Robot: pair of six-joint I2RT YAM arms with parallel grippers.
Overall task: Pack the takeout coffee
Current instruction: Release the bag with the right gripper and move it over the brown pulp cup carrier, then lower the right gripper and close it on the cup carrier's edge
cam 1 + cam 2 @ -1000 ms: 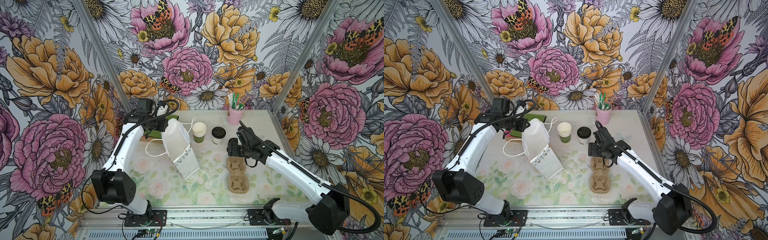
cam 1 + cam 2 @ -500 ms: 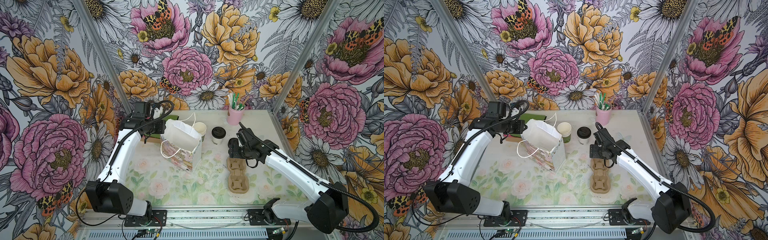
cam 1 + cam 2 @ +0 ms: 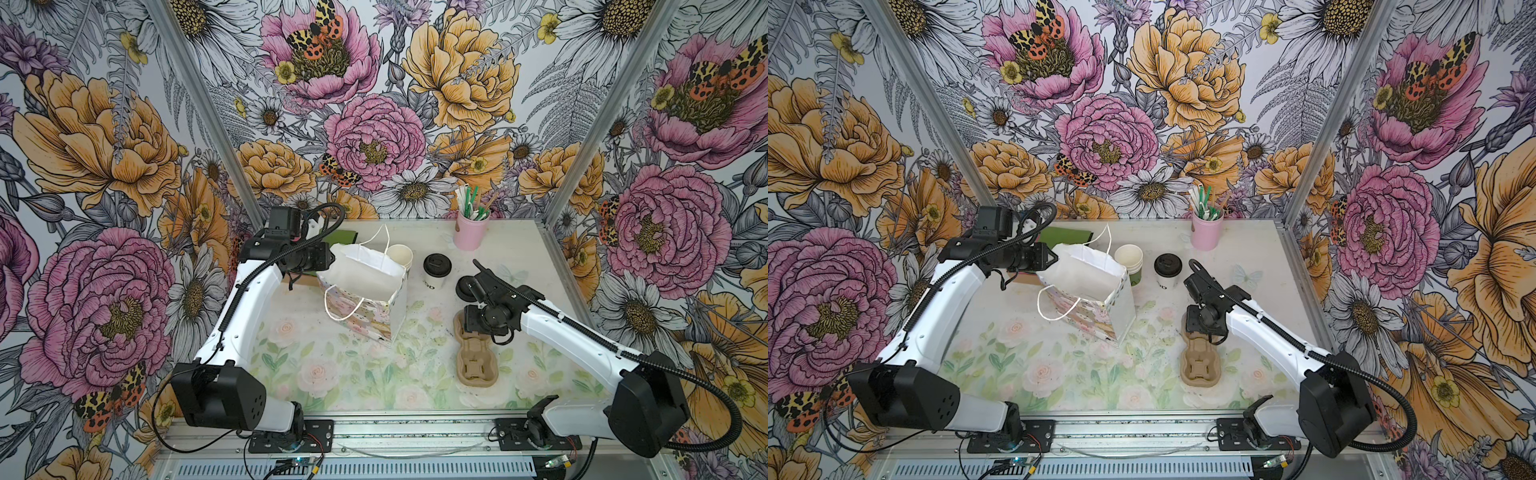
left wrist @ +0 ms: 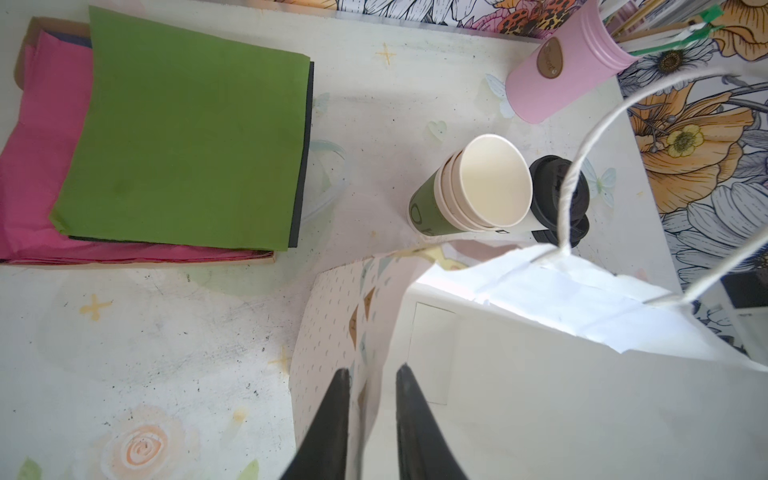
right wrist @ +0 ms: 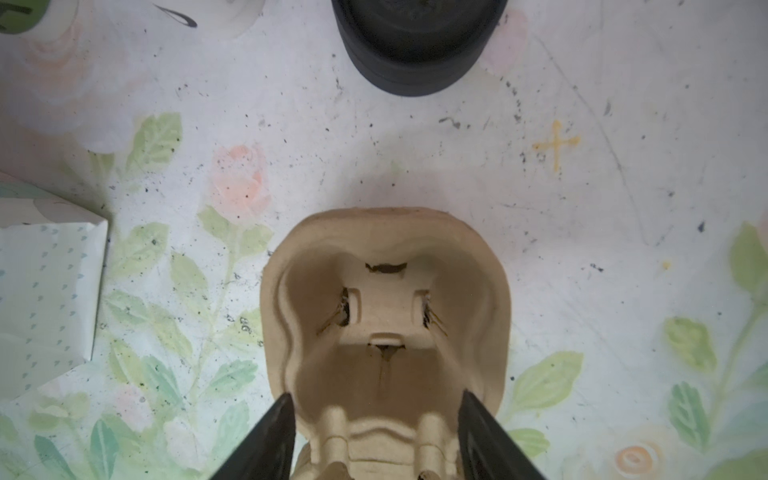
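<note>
The takeout coffee (image 3: 436, 266) (image 3: 1168, 266), a white cup with a black lid, stands at the back middle of the table. A white paper bag (image 3: 365, 282) (image 4: 540, 374) stands upright to its left, mouth open. My left gripper (image 3: 332, 259) (image 4: 370, 372) is at the bag's rim. Its jaws are slightly apart and straddle the bag's wall, so it is open. My right gripper (image 3: 471, 328) (image 5: 376, 399) hangs open over the far half of a brown pulp cup carrier (image 3: 478, 365) (image 5: 386, 291), with one finger on each side of it.
A stack of lidless white-and-green cups (image 3: 401, 257) (image 4: 478, 183) stands between the bag and the coffee. Loose black lids (image 3: 465, 286) (image 5: 415, 41) lie just beyond the carrier. A pink cup of straws (image 3: 471, 232) stands at the back. Green and pink napkins (image 4: 187, 137) are at the back left.
The bag has gone from lying tilted to standing upright, and it shifted a little to the right. My left jaws have eased apart on its rim. My right jaws have narrowed over the carrier.
</note>
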